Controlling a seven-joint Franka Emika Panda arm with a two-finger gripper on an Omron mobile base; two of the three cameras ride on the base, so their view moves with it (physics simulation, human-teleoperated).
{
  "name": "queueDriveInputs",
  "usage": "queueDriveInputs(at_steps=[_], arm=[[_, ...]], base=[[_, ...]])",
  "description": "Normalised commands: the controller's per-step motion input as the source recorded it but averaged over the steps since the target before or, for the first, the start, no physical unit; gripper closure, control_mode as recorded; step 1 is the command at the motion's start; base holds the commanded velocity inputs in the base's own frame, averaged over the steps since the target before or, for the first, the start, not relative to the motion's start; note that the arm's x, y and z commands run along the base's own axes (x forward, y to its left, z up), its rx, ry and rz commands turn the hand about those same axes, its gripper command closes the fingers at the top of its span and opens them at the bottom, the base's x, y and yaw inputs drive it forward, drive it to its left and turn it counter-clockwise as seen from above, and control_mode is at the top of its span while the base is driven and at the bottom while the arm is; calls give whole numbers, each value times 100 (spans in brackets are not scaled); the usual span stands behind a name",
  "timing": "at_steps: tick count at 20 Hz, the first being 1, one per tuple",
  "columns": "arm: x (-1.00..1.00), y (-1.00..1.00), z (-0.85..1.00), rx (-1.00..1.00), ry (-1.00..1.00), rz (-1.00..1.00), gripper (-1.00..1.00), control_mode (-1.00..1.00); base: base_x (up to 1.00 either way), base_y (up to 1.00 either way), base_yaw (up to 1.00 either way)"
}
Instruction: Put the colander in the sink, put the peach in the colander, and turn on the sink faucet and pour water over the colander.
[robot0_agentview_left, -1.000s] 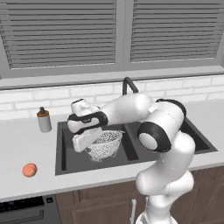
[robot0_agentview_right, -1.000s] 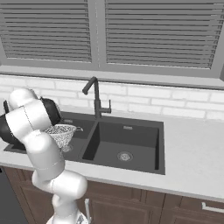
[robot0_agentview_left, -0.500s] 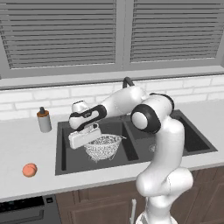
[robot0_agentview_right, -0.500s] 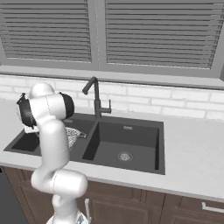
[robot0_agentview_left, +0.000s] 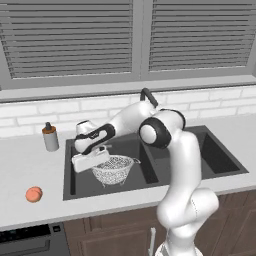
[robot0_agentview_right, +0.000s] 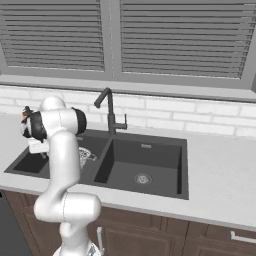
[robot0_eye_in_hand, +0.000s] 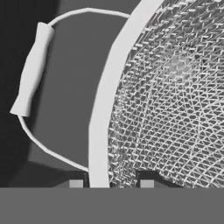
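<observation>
The gripper (robot0_agentview_left: 102, 156) reaches into the left basin of the sink (robot0_agentview_left: 75, 182), and its two fingers are clamped on the rim of the colander (robot0_agentview_left: 115, 168), one finger on each side of the rim. In the hand view the fingertips (robot0_eye_in_hand: 146, 183) straddle the white rim, with the colander's mesh (robot0_eye_in_hand: 175, 100) spreading to the right and one wire side handle (robot0_eye_in_hand: 33, 70) looping out to the left over the dark basin.

The colander sits inside the left basin, roughly upright, toward the basin's middle. Whether its base touches the basin floor cannot be told. In the right base view the colander (robot0_agentview_right: 86, 156) shows partly behind the arm, just left of the sink's divider.

The peach (robot0_agentview_left: 33, 194) lies on the grey surface (robot0_agentview_left: 30, 165) to the left of the sink, near the front edge, well apart from the colander. A grey bottle with an orange cap (robot0_agentview_left: 50, 137) stands farther back on the surface, left of the sink's far corner.

The faucet (robot0_agentview_right: 107, 111) stands behind the divider, its spout angled down and to the left. The right basin (robot0_agentview_right: 142, 167) holds a round drain (robot0_agentview_right: 142, 178).
</observation>
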Motion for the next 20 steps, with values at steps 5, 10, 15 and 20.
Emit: queueDriveInputs(at_steps=[5, 10, 15, 20], arm=[[41, 9, -24, -8, -8, -1, 100, -100], [16, 1, -21, -9, -10, 0, 100, -100], [0, 0, -13, -7, -8, 3, 100, -100], [-15, -15, -3, -8, -13, 1, 100, -100]], base=[[0, 0, 0], [0, 0, 0], [0, 0, 0], [0, 0, 0]])
